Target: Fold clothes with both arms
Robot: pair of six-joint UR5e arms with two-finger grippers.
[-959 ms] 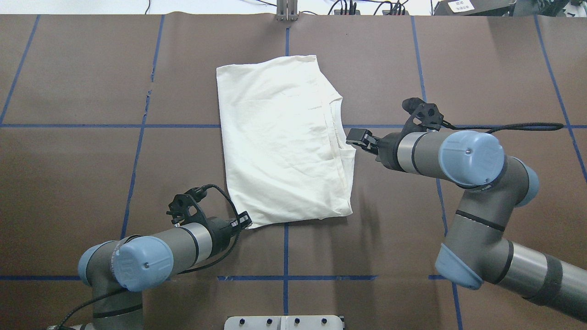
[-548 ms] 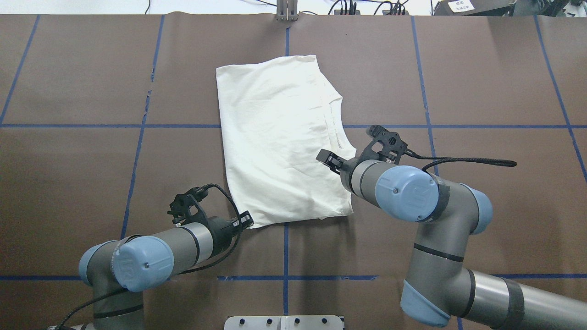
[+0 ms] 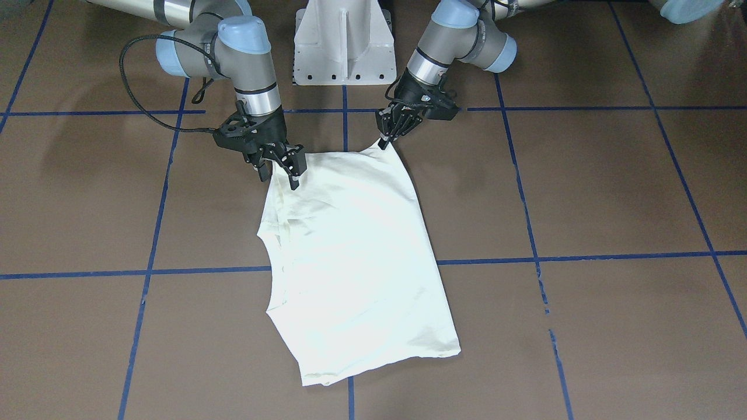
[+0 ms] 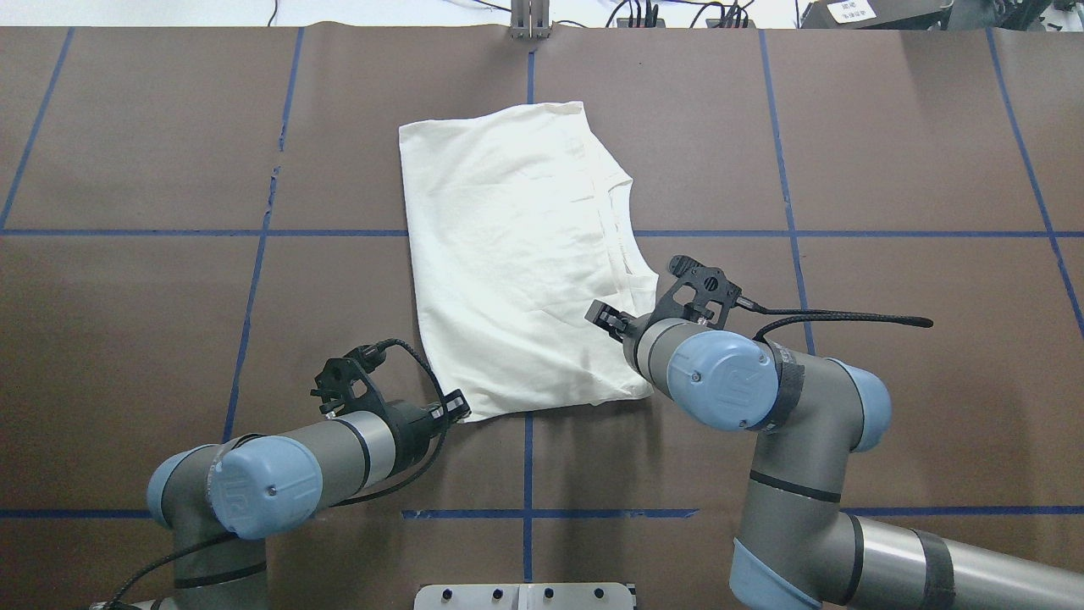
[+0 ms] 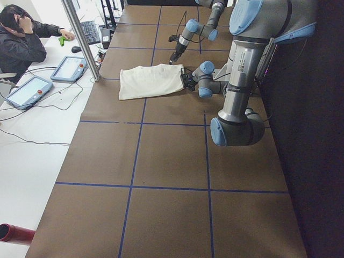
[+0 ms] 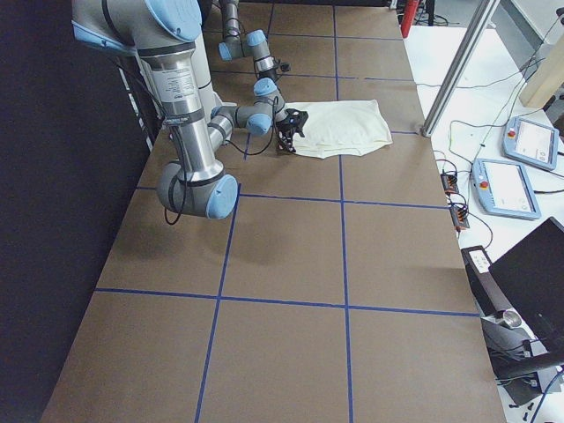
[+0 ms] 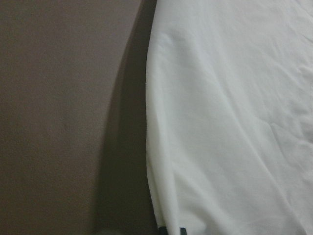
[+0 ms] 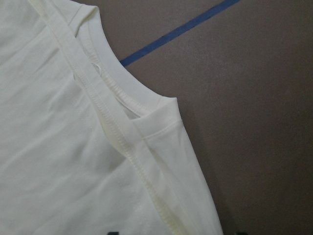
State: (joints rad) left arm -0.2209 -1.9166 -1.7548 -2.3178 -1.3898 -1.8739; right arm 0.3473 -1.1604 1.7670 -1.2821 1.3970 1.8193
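Brown paper crossed by blue tape lines [image 3: 204, 271] is covering the table [image 3: 613, 192]. From the front camera you are seeing the cream T-shirt [image 3: 356, 256] lying flat at its middle, no print showing. The left gripper [image 3: 384, 142] is pinching the shirt corner nearest the robot, its fingers closed on the cloth. The right gripper [image 3: 280, 174] is hanging over the other near corner with its fingers spread, holding nothing.

Overhead, you are getting the outline: the T-shirt [image 4: 508, 254] is lying as a rough rectangle. The left gripper [image 4: 456, 409] is gripping its near left corner, and the right gripper [image 4: 603, 313] is sitting over the near right edge, just on the robot's side of the collar [image 4: 622, 229].

Only the left side camera is showing you a person [image 5: 21, 43] sitting at a white desk with two tablets [image 5: 48, 78].

From the left wrist you are seeing the shirt's edge [image 7: 151, 147] running against bare table [image 7: 63, 98].

The right wrist is giving you the ribbed collar [image 8: 115, 90] and a shoulder seam. Two dark fingertips are standing well apart at the bottom border; you cannot tell whether they are touching cloth.
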